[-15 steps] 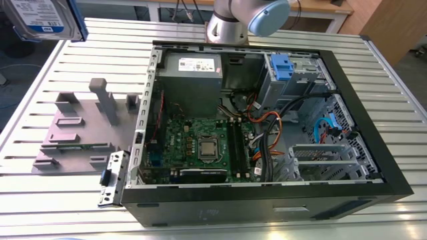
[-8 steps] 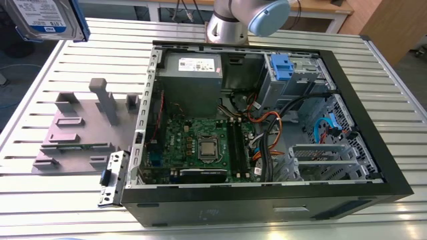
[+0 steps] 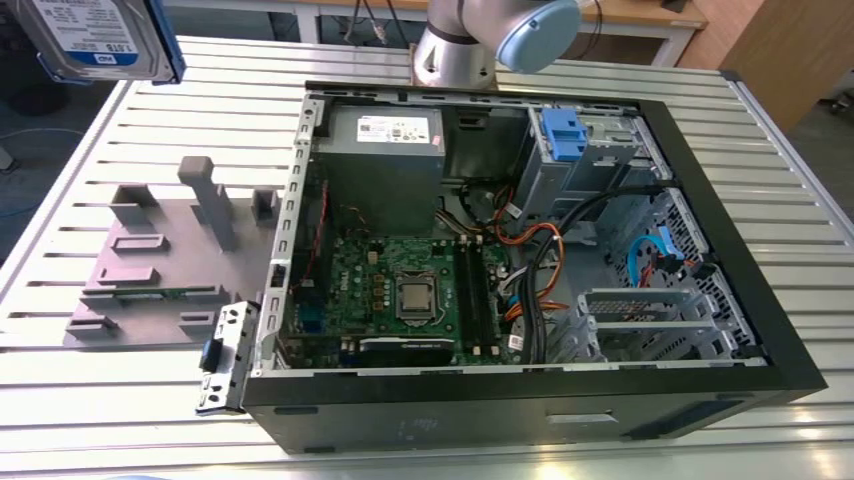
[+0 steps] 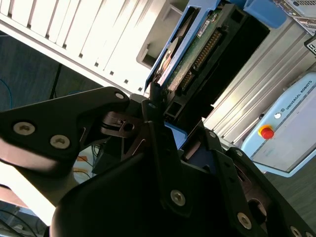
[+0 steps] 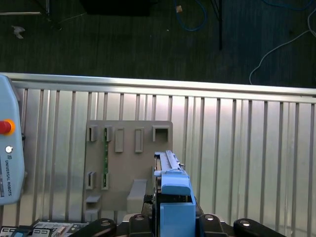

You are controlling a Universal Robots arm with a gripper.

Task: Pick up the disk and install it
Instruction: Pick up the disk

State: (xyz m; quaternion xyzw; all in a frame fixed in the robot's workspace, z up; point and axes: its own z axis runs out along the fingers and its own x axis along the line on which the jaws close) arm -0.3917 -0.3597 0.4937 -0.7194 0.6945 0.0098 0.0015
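The disk (image 3: 100,40), a silver drive with a white-and-blue label and a blue frame, hangs high at the exterior view's upper left, above the table's far corner. In the second wrist view my gripper (image 4: 178,117) is shut on the disk (image 4: 197,49), its black fingers (image 4: 154,106) clamped on the blue frame with the green circuit board and connector showing. In the first wrist view the disk (image 5: 172,190) stands edge-on between the gripper's (image 5: 174,222) linkages, above the grey fixture plate (image 5: 129,148).
An open black computer case (image 3: 534,400) lies on the slatted metal table (image 3: 160,110), with a motherboard (image 3: 407,295), cables and a blue-latched drive bay (image 3: 561,135). A grey fixture plate (image 3: 154,280) sits at the exterior view's left. A pendant with a red button (image 5: 6,127) lies nearby.
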